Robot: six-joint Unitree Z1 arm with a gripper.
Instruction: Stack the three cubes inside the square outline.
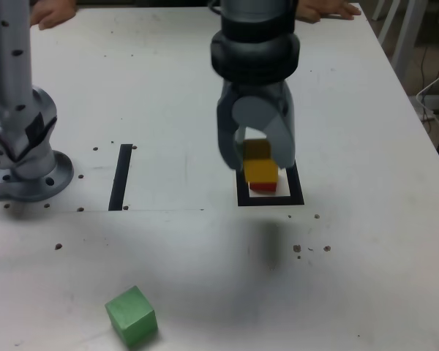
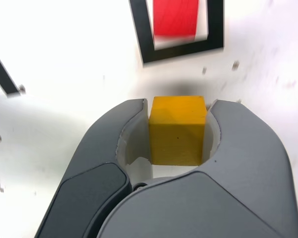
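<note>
Green cube (image 1: 132, 315) sits lower left of the exterior frame, untouched. Gripper (image 1: 259, 165) jaws clamp the yellow cube (image 2: 177, 130), carried above the red cube (image 2: 175, 18) in the square outline (image 1: 296, 199), frame centre. Square yellow's faces to red's before lowering. Cubes: no long axis.

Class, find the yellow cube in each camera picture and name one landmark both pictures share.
Exterior view: yellow cube sits centre, in the gripper, above the red cube.
Wrist view: yellow cube fills the middle, clamped between the jaws.
Shared landmark: the square outline.
</note>
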